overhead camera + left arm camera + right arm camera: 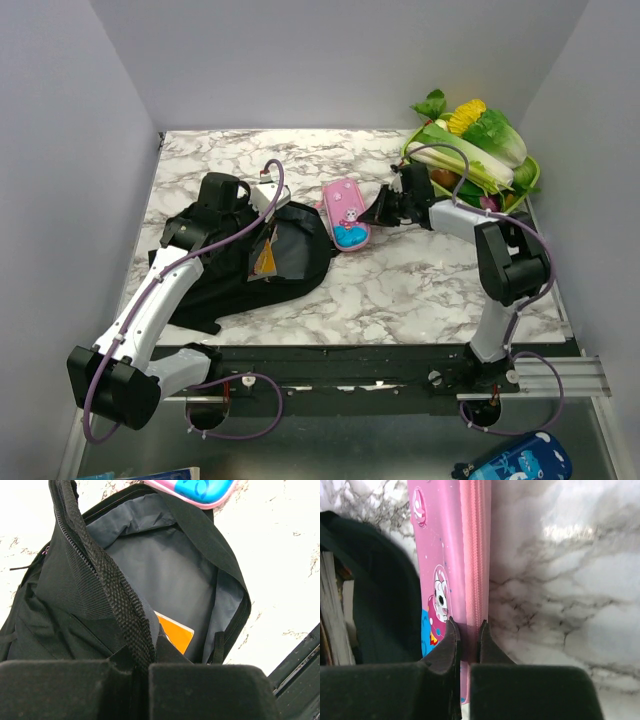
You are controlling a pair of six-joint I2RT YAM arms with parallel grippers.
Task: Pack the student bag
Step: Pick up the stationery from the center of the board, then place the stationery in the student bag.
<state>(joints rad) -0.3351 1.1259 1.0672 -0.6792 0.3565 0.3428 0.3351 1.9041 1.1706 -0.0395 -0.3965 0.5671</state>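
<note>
Looking from the left, the student bag (250,265) lay on the left half of the marble surface (420,290), with its mouth pointing right toward the middle. The left gripper (143,667) was clamped shut on the bag's zipper rim, holding the flap up so the main compartment gaped open. An orange notebook (175,632) was already sitting inside, so I'd call the packing partly done. Just right of the opening lay the pink pencil case (346,215), right by the bag but not in it yet. The right gripper (468,630) had its fingers pinched narrow on the case's zipped edge. My guess is that getting the case in was the current step, with zipping up left after that. At the far right sat a green tray (530,180) of veggies.
</note>
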